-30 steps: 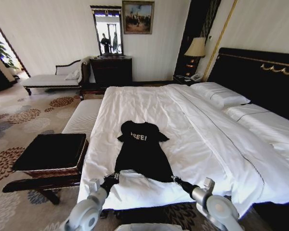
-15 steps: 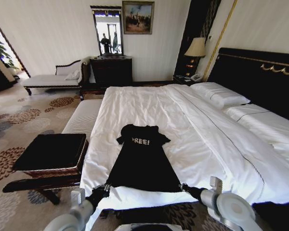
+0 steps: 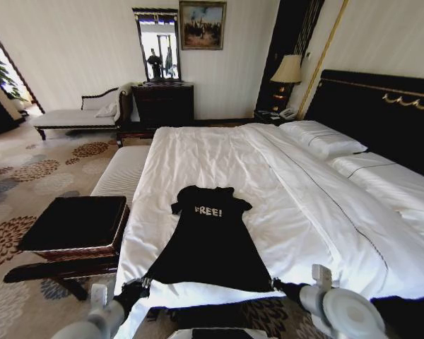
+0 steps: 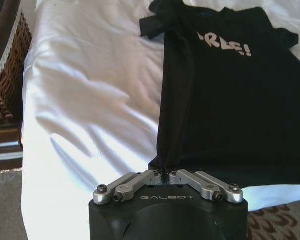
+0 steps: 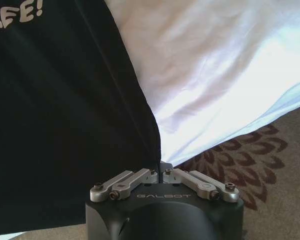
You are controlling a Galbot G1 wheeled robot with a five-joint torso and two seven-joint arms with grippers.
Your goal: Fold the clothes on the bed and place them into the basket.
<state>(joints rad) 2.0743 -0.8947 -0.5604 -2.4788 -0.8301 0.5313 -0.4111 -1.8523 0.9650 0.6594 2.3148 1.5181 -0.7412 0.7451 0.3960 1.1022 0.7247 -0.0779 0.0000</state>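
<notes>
The bed (image 3: pixel 297 205), its white duvet smooth beneath a tall black headboard, carries the black T-shirt (image 3: pixel 208 240) stretched flat near the side edge, collar toward the far side, hem drawn wider and closer to the edge than a second ago, when the cloth lay bunched and narrower. Beside the bed on the patterned carpet stands the wicker basket (image 3: pixel 74 224), its flat black top bare, well apart from the shirt. The left gripper (image 4: pixel 165 175), now farther outward at the side of the bed, has its jaws pinched tight on the shirt's left hem corner; the right gripper (image 5: pixel 160 172) pinches the opposite corner likewise. White lettering across the chest reads "FREE!"; each gripper body is marked "GALBOT".
</notes>
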